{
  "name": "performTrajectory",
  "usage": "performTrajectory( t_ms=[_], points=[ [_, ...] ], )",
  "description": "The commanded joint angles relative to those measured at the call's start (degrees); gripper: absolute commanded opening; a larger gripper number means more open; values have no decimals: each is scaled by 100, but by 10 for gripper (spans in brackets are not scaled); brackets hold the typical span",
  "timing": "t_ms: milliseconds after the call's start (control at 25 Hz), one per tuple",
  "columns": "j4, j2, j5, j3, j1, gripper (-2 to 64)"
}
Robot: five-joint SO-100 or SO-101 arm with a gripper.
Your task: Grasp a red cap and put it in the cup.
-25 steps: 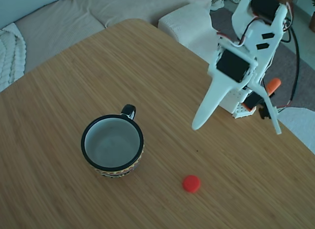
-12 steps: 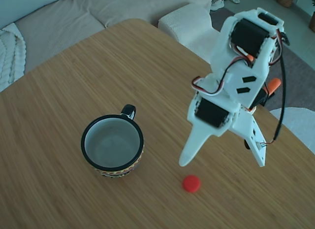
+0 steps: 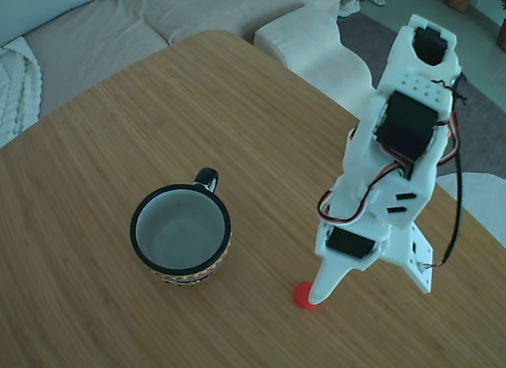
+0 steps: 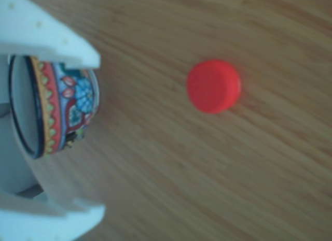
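Closest to the camera in the fixed view, the red cap (image 3: 302,296) lies flat on the wooden table (image 3: 95,130), and one white finger (image 3: 326,279) of the gripper (image 3: 371,282) has its tip in front of the cap's right edge, partly covering it (well above it, not touching). The other finger (image 3: 417,259) is well off to the right, so the jaws stand wide apart with nothing between them. In the other view the cap (image 4: 213,86) sits alone on bare wood, clear of the two white fingers (image 4: 49,36) at the left edge.

A little further back and to the left in the fixed view stands the cup (image 3: 181,234), upright, black rim and handle, the handle pointing away toward the far side of the table. Its pale inside is in plain sight and there is nothing in it. The other view catches the cup (image 4: 57,109) between the fingers, its colourful patterned band showing, well apart from the cap.

Beyond the table's far edge runs a pale sofa (image 3: 118,28), with a grey rug (image 3: 482,107) on the floor at right.
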Motion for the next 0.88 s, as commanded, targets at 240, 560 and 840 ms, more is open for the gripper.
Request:
performTrajectory(
  t_ms=[240, 560, 840],
  points=[
    [-53, -316, -26, -88, -62, 311],
    [-360, -246, -185, 633, -26, 312],
    [-633, -246, -149, 1020, -18, 312]
  ],
)
